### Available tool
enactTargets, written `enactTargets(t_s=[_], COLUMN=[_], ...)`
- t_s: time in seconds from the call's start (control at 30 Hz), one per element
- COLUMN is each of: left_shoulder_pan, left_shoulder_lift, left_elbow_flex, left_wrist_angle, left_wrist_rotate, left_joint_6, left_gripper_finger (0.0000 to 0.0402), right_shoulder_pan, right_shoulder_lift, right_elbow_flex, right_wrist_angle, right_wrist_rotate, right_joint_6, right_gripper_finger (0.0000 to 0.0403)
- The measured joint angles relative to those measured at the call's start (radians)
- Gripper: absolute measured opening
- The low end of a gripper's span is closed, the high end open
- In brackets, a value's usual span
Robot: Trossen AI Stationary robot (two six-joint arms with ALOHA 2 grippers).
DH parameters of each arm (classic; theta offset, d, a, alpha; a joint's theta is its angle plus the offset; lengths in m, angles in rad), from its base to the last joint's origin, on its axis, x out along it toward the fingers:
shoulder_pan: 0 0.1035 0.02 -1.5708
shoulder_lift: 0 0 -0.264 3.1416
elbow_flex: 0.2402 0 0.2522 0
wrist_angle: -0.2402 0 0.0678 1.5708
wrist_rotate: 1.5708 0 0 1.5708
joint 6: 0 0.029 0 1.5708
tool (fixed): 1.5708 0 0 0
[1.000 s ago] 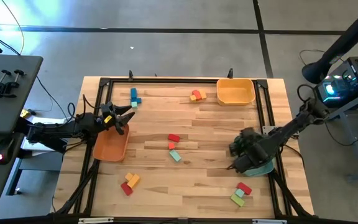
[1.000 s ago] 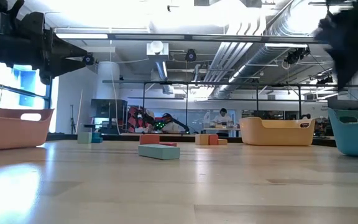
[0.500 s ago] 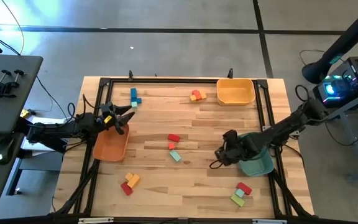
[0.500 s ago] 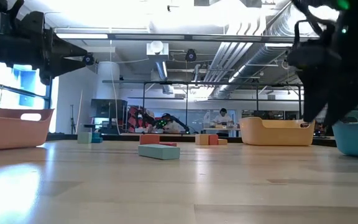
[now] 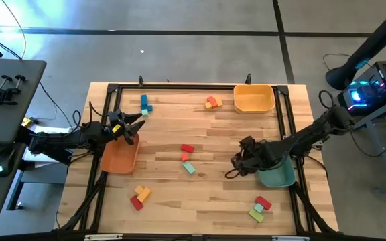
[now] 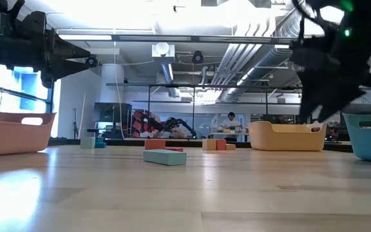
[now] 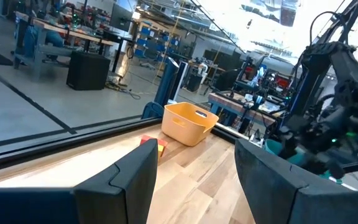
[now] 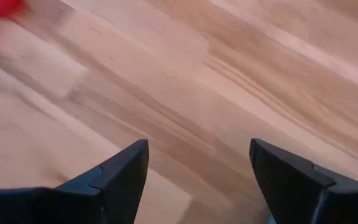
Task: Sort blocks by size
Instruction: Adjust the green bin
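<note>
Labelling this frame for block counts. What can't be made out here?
- Orange bin contents: high view, left gripper overhangs its rim; low view shows only the wall.
- Teal bin contents: high view, right arm covers part; low view cut by the edge.
- Blocks by the yellow bin: too small to count in any view.
- Red block: right wrist view, blurred, cut off by the edge.

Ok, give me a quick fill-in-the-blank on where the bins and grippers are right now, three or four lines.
1. The left gripper hovers over the ____ bin at the table's left edge.
2. The right gripper, fingers open and holding ____, is beside the teal bin.
3. The far right corner of the table holds the ____ bin.
4. Between the two grippers, mid-table, a red block lies near a ____ block.

Missing words: orange; nothing; yellow; teal
</note>
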Motion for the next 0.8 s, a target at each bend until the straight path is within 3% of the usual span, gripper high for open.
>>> enactTargets(t_s=[0.13,0.37,0.6,0.8], left_shoulder_pan=[0.000,0.000,0.000,0.000], left_shoulder_lift=[0.000,0.000,0.000,0.000], left_elbow_flex=[0.000,0.000,0.000,0.000], left_wrist_angle=[0.000,0.000,-0.001,-0.001], left_wrist_rotate=[0.000,0.001,0.002,0.002], left_joint_6=[-0.001,-0.001,0.000,0.000], left_gripper_finger=[0.0200,0.0200,0.0200,0.0200], right_shoulder_pan=[0.036,0.136,0.178,0.158], right_shoulder_lift=[0.000,0.000,0.000,0.000], right_elbow_flex=[0.087,0.190,0.138,0.027], right_wrist_angle=[-0.055,-0.213,-0.310,-0.216], right_wrist_rotate=[0.000,-0.212,-0.268,-0.348], right_joint_6=[-0.033,0.100,0.378,0.400], right_gripper_finger=[0.0275,0.0275,0.0275,0.0272])
